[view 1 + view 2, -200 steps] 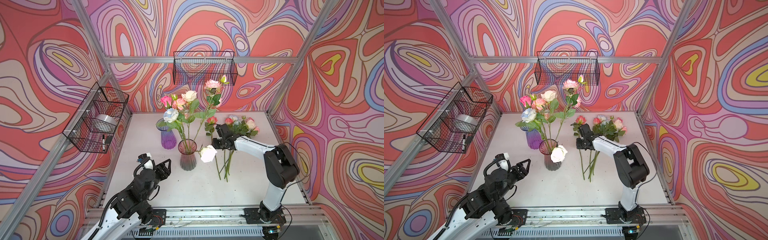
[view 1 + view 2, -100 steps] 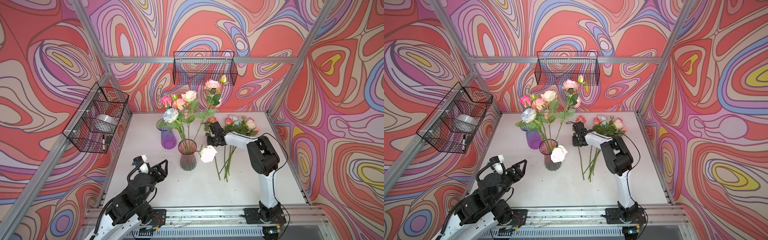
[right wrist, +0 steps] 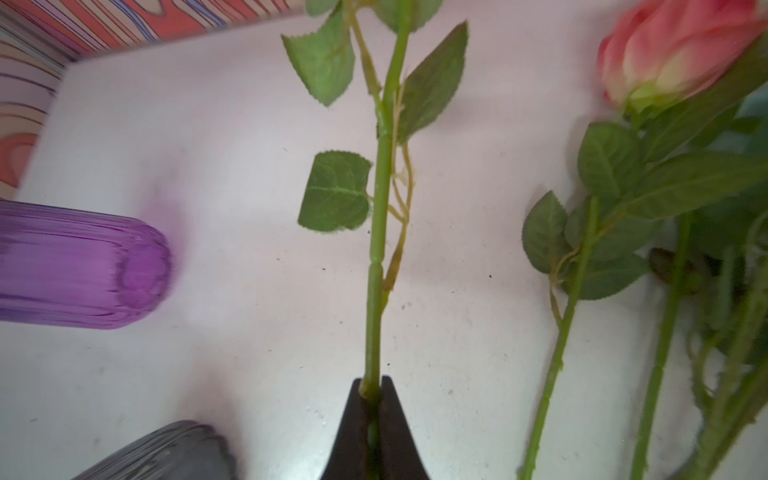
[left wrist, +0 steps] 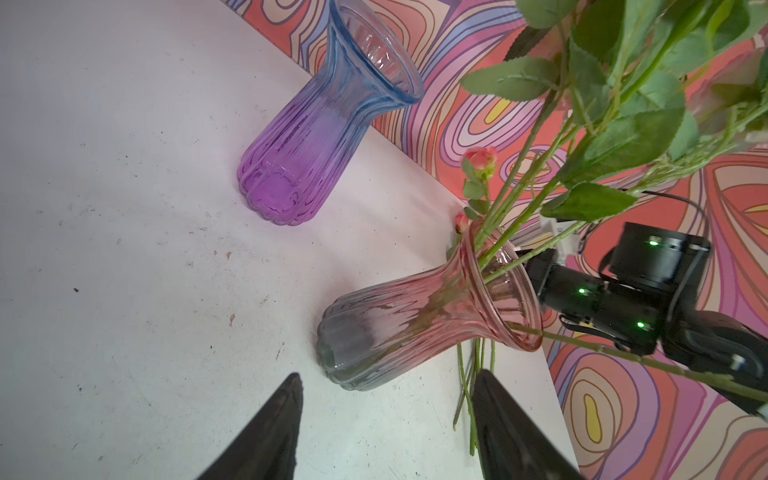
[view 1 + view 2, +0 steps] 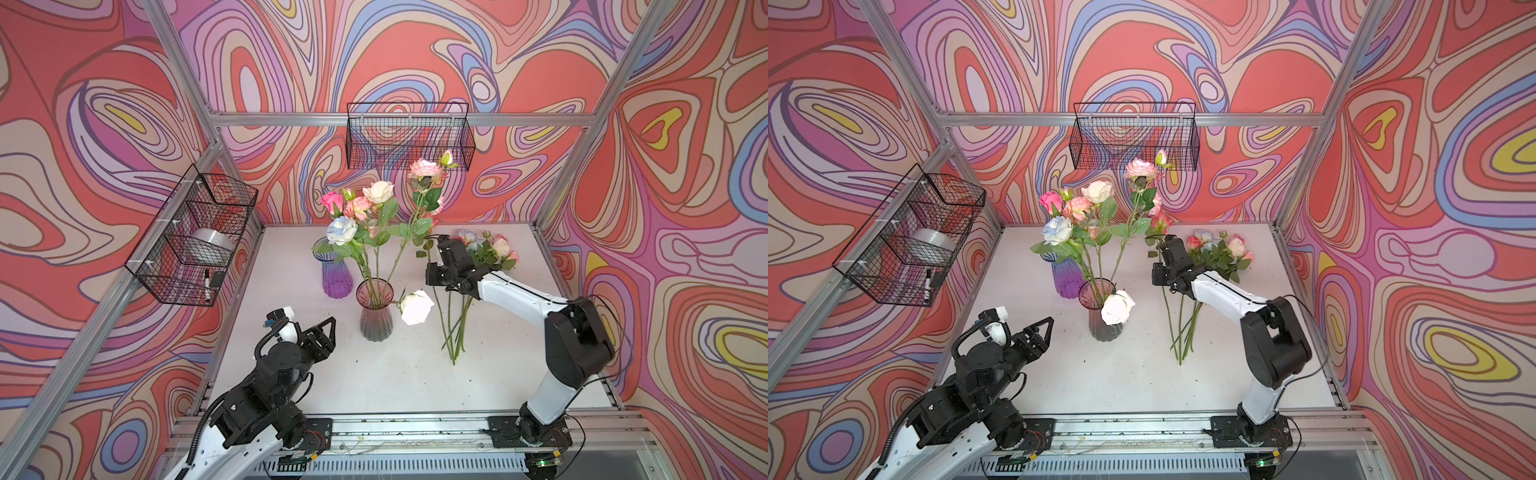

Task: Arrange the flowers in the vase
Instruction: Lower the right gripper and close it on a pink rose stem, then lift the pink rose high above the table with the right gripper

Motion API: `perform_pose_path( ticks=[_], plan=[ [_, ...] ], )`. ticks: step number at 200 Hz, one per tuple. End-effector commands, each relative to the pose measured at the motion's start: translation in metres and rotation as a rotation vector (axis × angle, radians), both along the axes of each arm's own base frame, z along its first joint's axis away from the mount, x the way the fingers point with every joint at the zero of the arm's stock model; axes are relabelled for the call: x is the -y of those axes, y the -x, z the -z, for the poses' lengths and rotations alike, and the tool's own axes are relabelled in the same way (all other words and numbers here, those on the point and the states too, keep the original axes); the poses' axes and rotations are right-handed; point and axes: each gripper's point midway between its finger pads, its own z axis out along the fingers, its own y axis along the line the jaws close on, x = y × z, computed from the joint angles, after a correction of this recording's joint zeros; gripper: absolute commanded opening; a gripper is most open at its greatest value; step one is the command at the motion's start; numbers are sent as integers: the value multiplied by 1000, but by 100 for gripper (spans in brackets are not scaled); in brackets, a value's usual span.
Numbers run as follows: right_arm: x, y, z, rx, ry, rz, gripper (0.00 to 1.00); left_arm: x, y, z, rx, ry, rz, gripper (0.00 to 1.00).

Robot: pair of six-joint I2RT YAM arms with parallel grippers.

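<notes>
Grips a rose stem (image 3: pixel 379 249) in the clenched right hand (image 3: pixel 374 388).
Holds the left hand (image 4: pixel 386 415) released over the front left of the counter (image 5: pixel 395 382); shows flowers (image 5: pixel 379 192) standing in the pink vase (image 5: pixel 375 320) mid-counter, more lying near the right rear corner.

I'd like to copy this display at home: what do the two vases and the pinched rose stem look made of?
The purple-blue vase and the pink-grey vase look like tinted ribbed glass, possibly clear plastic: glossy, see-through, stems showing inside the pink one. The rose stem looks like moulded plastic: even green with ring joints. Its leaves seem fabric: matte, fuzzy-edged.
</notes>
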Motion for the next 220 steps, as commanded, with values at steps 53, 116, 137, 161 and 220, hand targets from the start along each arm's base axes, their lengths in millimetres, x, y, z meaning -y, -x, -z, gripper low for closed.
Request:
perform_pose_path(
  ticks=[53,116,137,161,220],
  plan=[
    [28,54,-71,169,-157,32,0,6,-4,-13,25,-5,24,65],
    [47,116,-156,469,-371,-37,0,57,-14,-21,121,68,223,66],
    [49,127,-185,554,-415,-60,0,69,-16,-28,155,94,267,66],
    [44,136,-222,663,-483,-116,0,73,-18,-29,154,95,279,66],
    [20,135,-301,904,-649,-177,0,65,-16,-33,153,95,253,67]
  ],
)
